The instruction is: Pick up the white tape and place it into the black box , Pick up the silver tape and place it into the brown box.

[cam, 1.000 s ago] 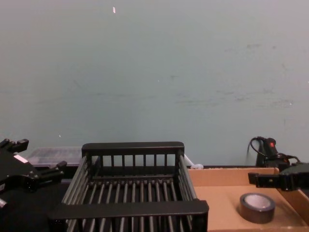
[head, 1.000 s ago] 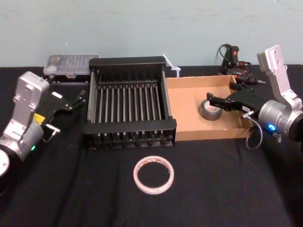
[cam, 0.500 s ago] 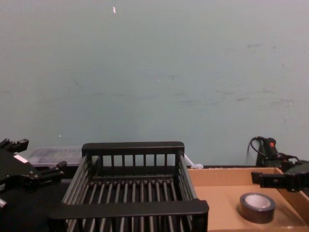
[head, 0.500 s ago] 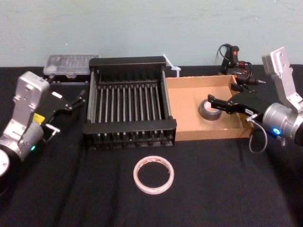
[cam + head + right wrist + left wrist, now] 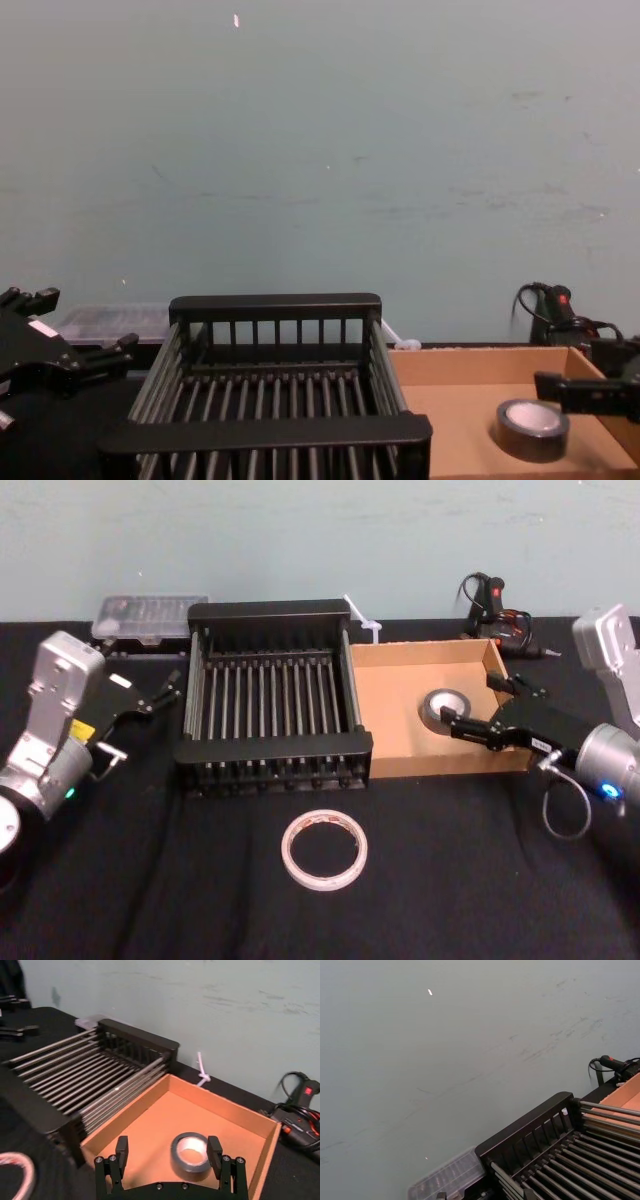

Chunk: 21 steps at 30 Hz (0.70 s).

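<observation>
Half the job is looking done, judging by how things are lying. The black box (image 5: 272, 695) is being used as the landmark here: its slatted bottom is sitting bare, nothing dropped in it yet. The brown box (image 5: 400, 750) is butted right up against its right side, and the silver tape (image 5: 442, 707) is lying flat inside that tray, so that part is being counted as finished. The white tape (image 5: 324, 849) is being left out on the black cloth just in front of the black box, not yet picked up. The right gripper (image 5: 168, 1156) is being held spread wide over the tray's right side, gripping nothing, the roll sitting loose below its fingers. The left gripper (image 5: 165, 688) is parked left of the black box, looking parted and empty.
</observation>
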Motion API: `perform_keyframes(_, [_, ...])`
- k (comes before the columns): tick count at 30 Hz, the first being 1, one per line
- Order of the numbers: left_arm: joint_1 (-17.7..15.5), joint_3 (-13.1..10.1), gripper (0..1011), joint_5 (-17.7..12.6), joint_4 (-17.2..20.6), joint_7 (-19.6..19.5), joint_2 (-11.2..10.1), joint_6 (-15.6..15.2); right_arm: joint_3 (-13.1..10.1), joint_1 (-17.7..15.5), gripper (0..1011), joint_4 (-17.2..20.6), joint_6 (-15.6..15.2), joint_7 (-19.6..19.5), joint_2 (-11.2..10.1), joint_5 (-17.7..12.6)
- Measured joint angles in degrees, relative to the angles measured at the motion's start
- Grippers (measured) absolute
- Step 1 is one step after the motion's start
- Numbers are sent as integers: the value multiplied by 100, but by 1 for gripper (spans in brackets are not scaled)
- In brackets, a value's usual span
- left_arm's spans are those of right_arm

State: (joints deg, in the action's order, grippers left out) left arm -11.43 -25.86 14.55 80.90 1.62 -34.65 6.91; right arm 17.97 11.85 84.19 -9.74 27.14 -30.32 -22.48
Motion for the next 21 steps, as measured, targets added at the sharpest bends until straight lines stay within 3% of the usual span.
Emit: perform_keyframes(21, [0,0,1001,0,0,0,0,0,65,-571,1002,637,355,704,-751,-543])
